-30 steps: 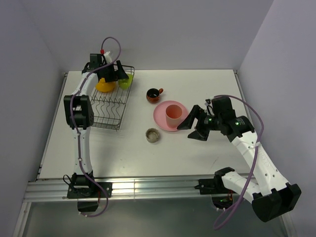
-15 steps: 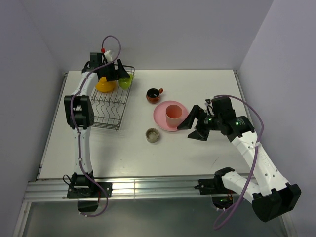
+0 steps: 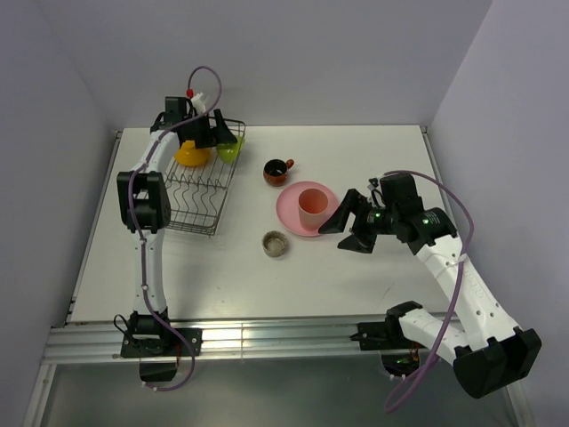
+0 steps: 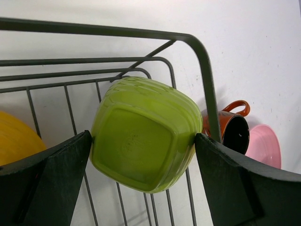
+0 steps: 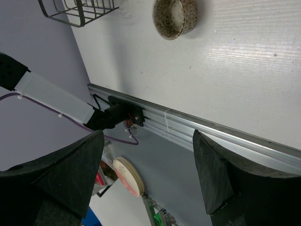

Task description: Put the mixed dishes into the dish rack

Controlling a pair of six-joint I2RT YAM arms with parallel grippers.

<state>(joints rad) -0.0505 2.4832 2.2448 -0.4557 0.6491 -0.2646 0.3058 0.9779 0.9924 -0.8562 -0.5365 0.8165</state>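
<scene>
Both my tools open, nothing gripped; two bowls in the dish rack (image 3: 191,197), four pieces out on the table (image 3: 373,160).
My right arm is folded at the elbow, forearm reaching left. The right gripper (image 3: 348,229) hovers high just beside the pink plate (image 3: 286,206), jaws wide, empty. Near that plate lies the small grey-brown dish (image 3: 275,242), on it stands the pink tumbler (image 3: 312,205), and the mug (image 3: 277,171) is just beyond. My left arm is stretched out over the rack, wrist turned right at the far end. The left gripper (image 3: 220,135) is spread full width either side of the tilted green-backed bowl (image 4: 141,134), with the orange-yellow bowl (image 3: 190,155) beside it. Can't tell if the pads touch.
</scene>
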